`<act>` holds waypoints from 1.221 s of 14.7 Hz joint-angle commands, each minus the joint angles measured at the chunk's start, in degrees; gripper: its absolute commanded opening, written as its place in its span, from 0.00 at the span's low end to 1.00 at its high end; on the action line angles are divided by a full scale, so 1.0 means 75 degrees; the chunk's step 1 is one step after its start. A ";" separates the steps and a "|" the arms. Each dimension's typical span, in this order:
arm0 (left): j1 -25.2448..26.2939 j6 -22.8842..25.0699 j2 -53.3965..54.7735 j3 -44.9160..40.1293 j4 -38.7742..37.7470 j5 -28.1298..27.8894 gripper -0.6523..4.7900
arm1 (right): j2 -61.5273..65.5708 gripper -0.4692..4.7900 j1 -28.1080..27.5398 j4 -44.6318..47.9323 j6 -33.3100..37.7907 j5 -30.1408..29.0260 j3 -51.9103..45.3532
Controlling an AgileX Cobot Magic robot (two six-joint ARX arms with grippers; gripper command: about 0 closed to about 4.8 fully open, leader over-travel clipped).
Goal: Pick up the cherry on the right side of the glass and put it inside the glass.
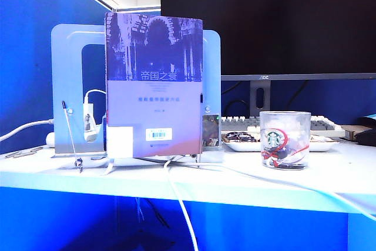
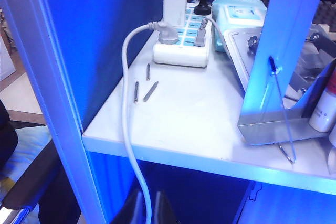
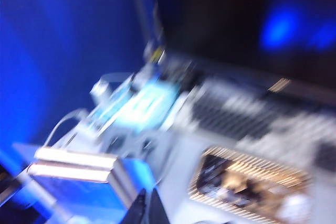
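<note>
- The right hand is clenched: its two dark tips stand together, and nothing shows between them. Its own view is blurred. It looks across the tray and the keyboard that lie behind the glass, so I judge it is raised and away from the glass.
- The left hand also looks closed and empty, although a white cable crosses in front of its tips. It is held higher than the bench top, well apart from the glass, on the far side of the book stand. This task needs only one arm, which probably explains its parked place.
- Neither arm is seen in the exterior view.
- The glass stands upright on the bench, in front of the tray.
- A small dark round shape lies low inside the glass. I take it for the cherry, though the printed red curls partly cover it.
- No cherry lies on the bench to the right of the glass.
- From this I judge the cherry is already placed, and an empty clenched hand fits with that.
- The book stands to the left of the glass and plays no part.
</note>
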 commanded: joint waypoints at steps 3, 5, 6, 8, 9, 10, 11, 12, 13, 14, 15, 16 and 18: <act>0.0003 -0.0023 -0.0023 -0.0009 -0.0093 0.0035 0.22 | -0.2600 0.08 -0.0009 -0.0393 -0.1381 0.1664 0.0003; 0.0003 -0.0023 -0.0023 -0.0009 -0.0093 0.0032 0.22 | -0.3194 0.08 -0.0009 -0.0574 -0.1399 0.2110 0.0000; 0.0003 -0.0023 -0.0023 -0.0009 -0.0093 0.0035 0.22 | -0.3401 0.08 -0.0003 -0.0688 -0.1396 0.2238 -0.0076; 0.0003 -0.0023 -0.0023 -0.0009 -0.0093 0.0035 0.22 | -0.3893 0.08 -0.0003 -0.0277 -0.1396 0.2253 -0.0956; 0.0003 -0.0023 -0.0023 -0.0009 -0.0093 0.0032 0.22 | -0.4194 0.08 -0.0003 0.0262 -0.1396 0.2247 -0.1760; 0.0003 -0.0023 -0.0023 -0.0009 -0.0093 0.0032 0.22 | -0.4520 0.08 -0.0003 0.0985 -0.1393 0.2247 -0.2722; 0.0003 -0.0023 -0.0023 -0.0009 -0.0093 0.0035 0.22 | -0.4823 0.08 -0.0006 0.1690 -0.1358 0.2241 -0.3640; 0.0003 -0.0023 -0.0023 -0.0009 -0.0093 0.0035 0.22 | -0.5179 0.08 -0.0009 0.2460 -0.1343 0.2238 -0.4782; 0.0003 -0.0023 -0.0023 -0.0009 -0.0093 0.0035 0.22 | -0.5418 0.08 -0.0012 0.2873 -0.1343 0.2235 -0.5610; 0.0003 -0.0020 -0.0023 -0.0009 -0.0093 0.0032 0.22 | -0.5610 0.09 -0.0012 0.3110 -0.1343 0.2221 -0.6341; 0.0003 -0.0020 -0.0023 -0.0009 -0.0093 0.0035 0.22 | -0.5893 0.09 -0.0012 0.3270 -0.1335 0.2218 -0.7321; 0.0003 -0.0023 -0.0023 -0.0009 -0.0093 0.0032 0.22 | -0.6152 0.09 -0.0015 0.3424 -0.1253 0.2194 -0.7991; 0.0003 -0.0023 -0.0023 -0.0009 -0.0093 0.0035 0.22 | -0.6697 0.10 -0.0038 0.3908 -0.0962 0.2165 -0.8988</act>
